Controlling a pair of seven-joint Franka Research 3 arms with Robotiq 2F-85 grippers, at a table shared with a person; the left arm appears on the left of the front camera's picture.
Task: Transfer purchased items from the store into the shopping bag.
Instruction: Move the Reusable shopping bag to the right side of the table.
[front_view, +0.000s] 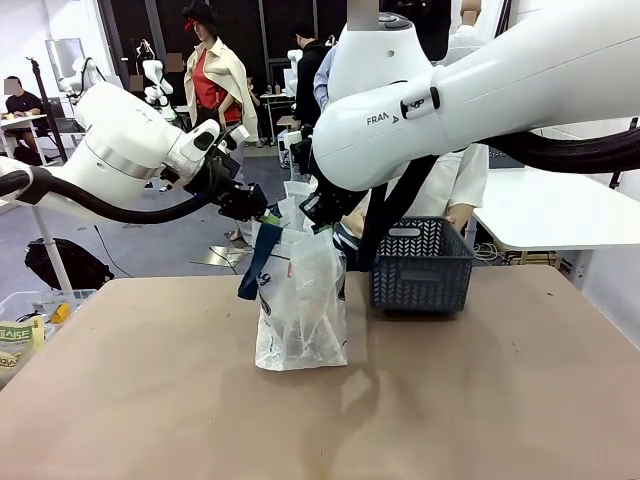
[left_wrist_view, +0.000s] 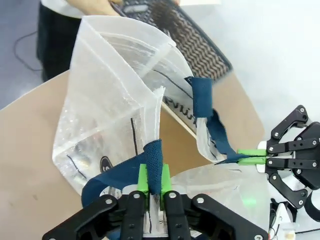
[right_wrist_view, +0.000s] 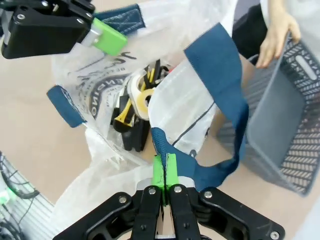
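The shopping bag (front_view: 300, 310), translucent white with navy straps, stands upright mid-table, its mouth held wide between both grippers. My left gripper (front_view: 258, 212) (left_wrist_view: 154, 181) pinches one navy strap (left_wrist_view: 150, 160) between its green pads. My right gripper (front_view: 318, 212) (right_wrist_view: 164, 172) is shut on the opposite strap (right_wrist_view: 220, 75) and bag rim. Each wrist view shows the other gripper across the opening: the right gripper (left_wrist_view: 252, 156), the left gripper (right_wrist_view: 107, 37). Several purchased items (right_wrist_view: 134, 107), yellow, black and white packages, lie at the bottom of the bag (right_wrist_view: 100, 90).
A dark grey lattice basket (front_view: 420, 265) (right_wrist_view: 280, 120) stands just right of the bag at the far side. A person's hand (right_wrist_view: 277, 35) rests on its rim. A clear bin (front_view: 30, 320) with packets sits at the table's left edge.
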